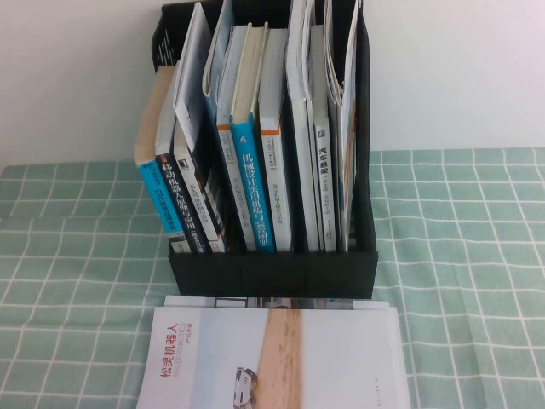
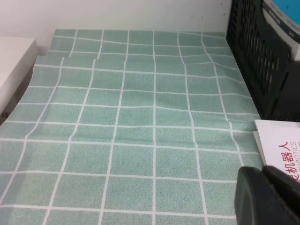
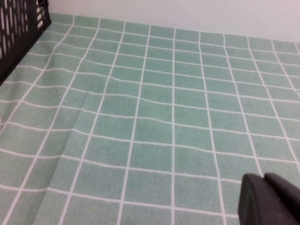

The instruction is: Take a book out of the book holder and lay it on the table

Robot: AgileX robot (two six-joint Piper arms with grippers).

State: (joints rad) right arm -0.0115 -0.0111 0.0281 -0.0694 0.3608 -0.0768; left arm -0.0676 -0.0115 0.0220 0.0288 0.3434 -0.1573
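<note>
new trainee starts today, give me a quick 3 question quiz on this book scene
1. True or false: the book lies flat on the table.
2. The book is: A) in front of the holder, B) behind it, C) inside it.
3. Which gripper's view shows the book's corner?

Key: 1 true. 2 A. 3 the left gripper, high over the cloth beside the book; the right gripper sees only cloth and the holder.
</note>
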